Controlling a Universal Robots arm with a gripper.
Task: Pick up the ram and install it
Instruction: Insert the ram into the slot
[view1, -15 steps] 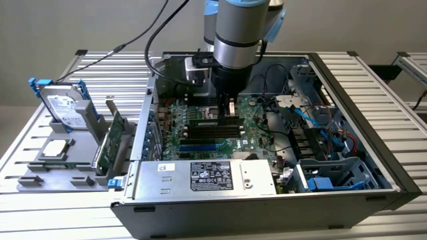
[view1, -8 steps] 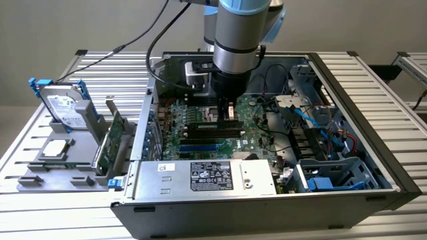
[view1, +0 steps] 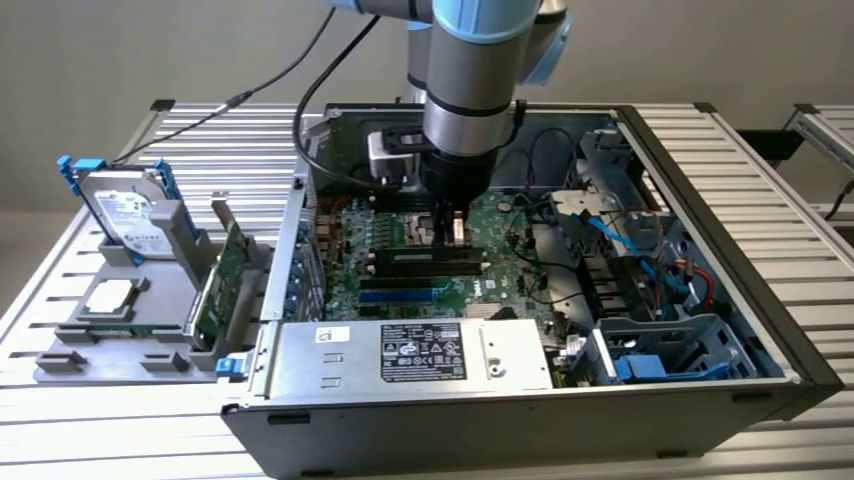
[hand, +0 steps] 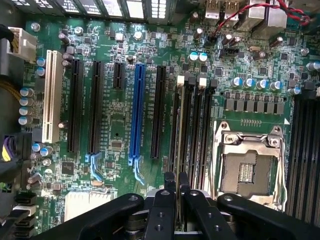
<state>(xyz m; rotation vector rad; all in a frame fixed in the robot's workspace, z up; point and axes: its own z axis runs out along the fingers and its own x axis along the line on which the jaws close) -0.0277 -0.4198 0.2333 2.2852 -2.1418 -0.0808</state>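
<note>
Item: open PC case (view1: 507, 435), lying on a slatted metal table (view1: 747, 160), motherboard (view1: 400, 250) facing up.

Arm (view1: 467, 90): reached straight down into the case from above, over the board's middle.

Gripper (view1: 454, 235): the fingers (hand: 167, 197) were drawn nearly together, pinching the ram (hand: 181, 130) by its thin top edge.

Ram: seen edge-on in the wrist view, it stood upright along one of the black memory slots (hand: 192, 125), just beside the CPU socket (hand: 247, 167). White latches (hand: 181, 80) sat at the slots' far end. Whether it was fully seated could not be told.

Board, other fittings: one blue slot (hand: 137, 115) stood among long black slots (hand: 76, 105), and a white slot (hand: 50, 95) lay beyond them, well apart from the ram.

Case, other contents: a power supply (view1: 414, 350) with a label lay along the near wall. A drive cage (view1: 667, 350) sat in the near corner on the exterior view's right, with blue cables (view1: 614, 235) running behind it.

Outside the case, on the exterior view's left: a grey holder (view1: 120, 345) on the table carried a hard drive (view1: 127, 215) standing tilted. A green card (view1: 230, 265) stood on edge nearest the case wall.
</note>
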